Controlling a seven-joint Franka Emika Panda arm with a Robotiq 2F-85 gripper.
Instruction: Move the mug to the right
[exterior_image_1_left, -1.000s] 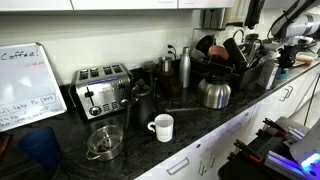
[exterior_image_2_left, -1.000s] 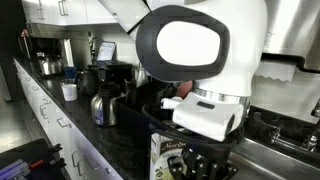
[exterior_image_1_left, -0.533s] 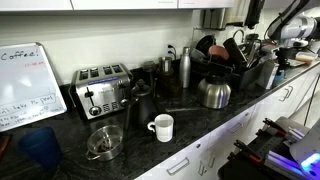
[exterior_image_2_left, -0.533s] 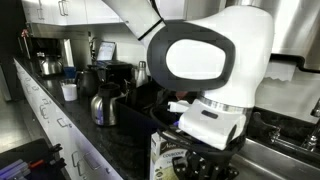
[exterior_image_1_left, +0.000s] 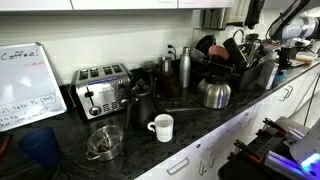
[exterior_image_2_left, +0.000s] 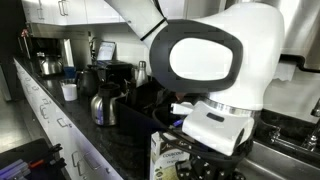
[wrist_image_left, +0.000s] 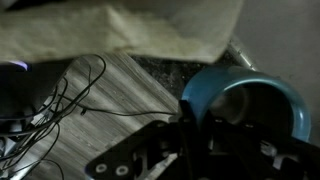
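In the wrist view the teal mug (wrist_image_left: 207, 93) fills the lower right, seen from above with its dark inside open to the camera. My gripper (wrist_image_left: 196, 125) is shut on the mug's wall, with a dark finger against its left side. In an exterior view my arm reaches over the far end of the counter by the dish rack, and the gripper (exterior_image_1_left: 283, 52) is small there. In an exterior view the big white wrist fills the foreground, with the gripper (exterior_image_2_left: 205, 165) under it; the mug is hidden.
A white mug (exterior_image_1_left: 162, 127), steel kettle (exterior_image_1_left: 214, 93), toaster (exterior_image_1_left: 102, 90), whiteboard (exterior_image_1_left: 28, 85) and a loaded dish rack (exterior_image_1_left: 235, 55) stand on the dark counter. Beside the mug are a pale box (wrist_image_left: 120, 30) and thin black cables (wrist_image_left: 70, 95).
The wrist has shifted sideways and slightly lower in the close exterior view, with the gripper still shut. The counter objects have not moved.
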